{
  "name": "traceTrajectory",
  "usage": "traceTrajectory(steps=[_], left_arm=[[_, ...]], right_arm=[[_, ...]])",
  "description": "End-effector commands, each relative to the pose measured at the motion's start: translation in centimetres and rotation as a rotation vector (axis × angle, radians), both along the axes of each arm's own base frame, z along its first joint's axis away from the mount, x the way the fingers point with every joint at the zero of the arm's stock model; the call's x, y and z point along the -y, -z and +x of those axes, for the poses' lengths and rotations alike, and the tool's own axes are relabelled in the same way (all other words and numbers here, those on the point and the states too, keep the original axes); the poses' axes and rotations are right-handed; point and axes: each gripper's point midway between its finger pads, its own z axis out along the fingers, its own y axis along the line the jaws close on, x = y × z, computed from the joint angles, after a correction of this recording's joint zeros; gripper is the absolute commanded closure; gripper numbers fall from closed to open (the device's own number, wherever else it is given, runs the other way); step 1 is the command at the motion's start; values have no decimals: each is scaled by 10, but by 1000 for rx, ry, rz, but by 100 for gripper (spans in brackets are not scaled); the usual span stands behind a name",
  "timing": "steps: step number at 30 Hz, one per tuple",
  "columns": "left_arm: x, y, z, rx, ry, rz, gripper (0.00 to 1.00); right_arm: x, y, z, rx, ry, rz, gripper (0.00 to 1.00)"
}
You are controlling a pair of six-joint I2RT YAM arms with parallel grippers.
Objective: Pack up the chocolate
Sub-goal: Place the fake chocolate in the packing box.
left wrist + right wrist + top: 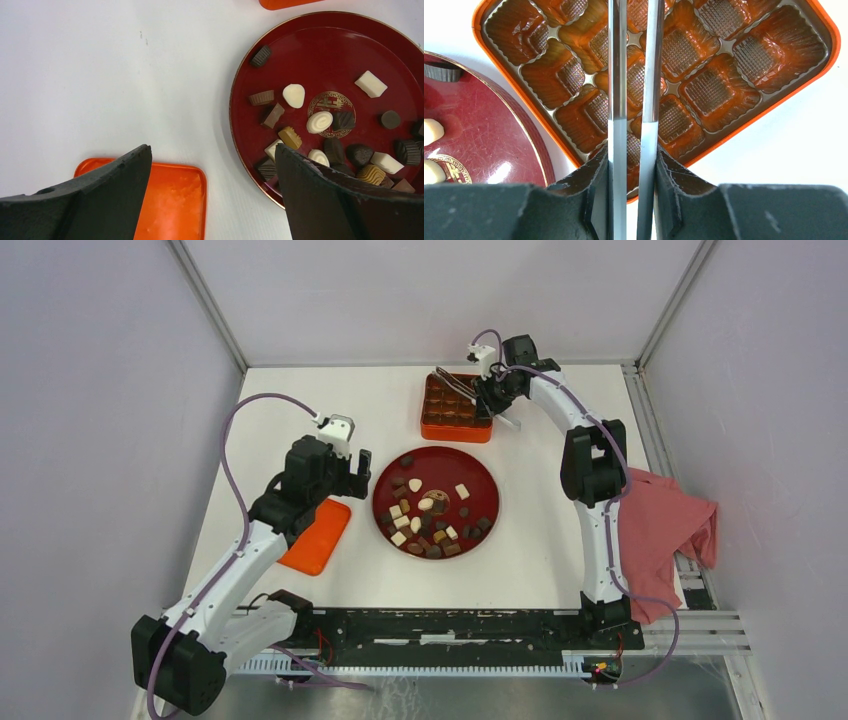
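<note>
Well, table: white, bearing red plate, orange box.
Walls: pale grey.
Left tool: released.
Right tool: clenching tweezers.

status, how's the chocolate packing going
Left gripper open beside red plate. Right gripper shut on tongs over orange box. Chocolate on plate, none boxed. Nothing blocking.

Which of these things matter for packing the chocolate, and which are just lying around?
Job: chocolates, red plate under them, orange box, tongs in right gripper, orange lid (probably).
Lying about: pink cloth, far right.
</note>
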Motion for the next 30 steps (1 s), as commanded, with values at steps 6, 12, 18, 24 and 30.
traceTrajectory(steps=[6,12,18,24,30], left_arm=[[-2,-5,4,29,31,39,3],[-1,-6,4,30,36,33,3],[-1,-8,3,35,37,30,3],[-1,-9,3,39,37,26,3],[-2,-12,2,50,33,22,3]], right_arm=[[-10,-23,14,86,-23,23,72],[-10,-25,12,87,-28,24,65],[-10,-32,10,97,-34,26,59],[-10,-41,8,111,-40,30,62],[-8,-79,-6,162,-68,54,64]])
